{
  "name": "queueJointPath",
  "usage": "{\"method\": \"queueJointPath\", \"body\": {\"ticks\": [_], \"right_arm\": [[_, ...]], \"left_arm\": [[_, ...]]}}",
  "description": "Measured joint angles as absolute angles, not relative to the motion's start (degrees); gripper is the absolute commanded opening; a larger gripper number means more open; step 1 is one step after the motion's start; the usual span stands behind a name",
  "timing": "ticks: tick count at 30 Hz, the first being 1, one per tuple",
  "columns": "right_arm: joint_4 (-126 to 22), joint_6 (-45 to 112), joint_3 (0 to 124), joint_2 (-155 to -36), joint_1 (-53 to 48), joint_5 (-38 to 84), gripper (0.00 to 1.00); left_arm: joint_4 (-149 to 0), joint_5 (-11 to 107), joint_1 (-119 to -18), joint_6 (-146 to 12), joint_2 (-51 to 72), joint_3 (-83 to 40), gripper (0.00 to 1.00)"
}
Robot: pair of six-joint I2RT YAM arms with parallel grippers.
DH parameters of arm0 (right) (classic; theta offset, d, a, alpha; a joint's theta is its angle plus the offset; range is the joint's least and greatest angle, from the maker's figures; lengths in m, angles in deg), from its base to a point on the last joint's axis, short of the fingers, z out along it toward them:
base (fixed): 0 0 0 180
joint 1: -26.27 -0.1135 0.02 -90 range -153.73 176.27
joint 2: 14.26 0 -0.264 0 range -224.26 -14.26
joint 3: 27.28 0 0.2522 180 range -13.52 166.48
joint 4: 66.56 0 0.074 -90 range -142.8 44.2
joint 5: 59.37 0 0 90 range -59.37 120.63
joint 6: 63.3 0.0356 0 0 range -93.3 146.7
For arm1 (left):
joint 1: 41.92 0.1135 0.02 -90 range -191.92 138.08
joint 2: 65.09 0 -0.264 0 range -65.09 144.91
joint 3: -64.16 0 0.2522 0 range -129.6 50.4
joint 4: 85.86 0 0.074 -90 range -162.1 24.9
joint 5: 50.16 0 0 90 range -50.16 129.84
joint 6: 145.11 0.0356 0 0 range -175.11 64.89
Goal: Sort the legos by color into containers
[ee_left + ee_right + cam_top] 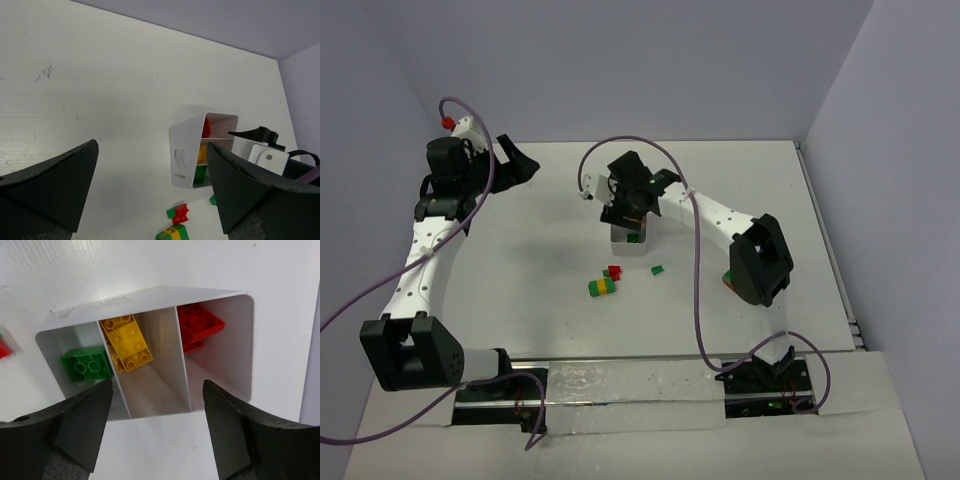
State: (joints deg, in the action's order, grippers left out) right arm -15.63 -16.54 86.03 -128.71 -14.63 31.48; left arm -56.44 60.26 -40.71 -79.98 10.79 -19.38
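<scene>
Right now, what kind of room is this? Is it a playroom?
Probably a robot lab test bench, not a playroom: a left arm and right arm mounted on a white table, plain walls around it, and a white three-compartment tray holding lego bricks.

No readable word, brand or number is being shown in any view. A small printed label [179,162] is being carried on the outer side wall of the white three-compartment tray [187,135]. Its dark marks are being rendered too small and blurred to be read. In the right wrist view, only faint grey smudges are being shown on that wall.
</scene>
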Motion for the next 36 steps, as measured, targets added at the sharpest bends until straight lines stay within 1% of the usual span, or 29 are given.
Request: {"method": "queueJointPath", "body": {"ticks": [3,5,10,11,12,15,17,21,26,36], "right_arm": [[-14.9,-14.7,86.8,-127.0,-14.6,30.8,0.80],[-13.9,-12.8,86.5,-123.7,-14.6,29.9,0.80],[-11.6,-6.8,82.4,-108.5,-12.9,27.3,0.81],[-11.1,-5.6,80.6,-105.0,-11.9,26.7,0.86],[-10.6,-4.5,78.6,-101.7,-10.6,26.0,0.99],[-7.4,-2.3,71.8,-94.6,-5.1,24.7,1.00],[-5.3,-1.3,67.1,-92.7,-0.9,24.5,1.00],[-1.0,-0.8,55.2,-93.4,4.3,25.9,1.00],[3.0,-0.8,45.4,-95.8,5.0,27.8,0.97],[1.9,-0.4,44.4,-102.6,7.7,28.9,0.90]], "left_arm": [[-56.4,60.3,-40.7,-79.9,10.8,-19.4,0.99],[-56.4,60.3,-40.7,-79.7,10.7,-19.4,0.99],[-56.2,60.3,-40.7,-78.2,10.3,-19.4,0.99],[-56.2,60.3,-40.7,-78.0,10.1,-19.4,0.99],[-56.2,60.2,-40.7,-77.6,9.9,-19.4,0.99],[-56.2,60.2,-40.7,-76.7,9.2,-19.4,0.99],[-56.1,60.2,-40.7,-76.0,9.0,-19.4,0.99],[-55.7,60.2,-40.7,-74.6,9.0,-19.4,0.99],[-55.4,59.5,-41.1,-72.8,9.0,-19.2,0.99],[-54.8,58.2,-42.5,-71.3,9.0,-17.5,0.99]]}}
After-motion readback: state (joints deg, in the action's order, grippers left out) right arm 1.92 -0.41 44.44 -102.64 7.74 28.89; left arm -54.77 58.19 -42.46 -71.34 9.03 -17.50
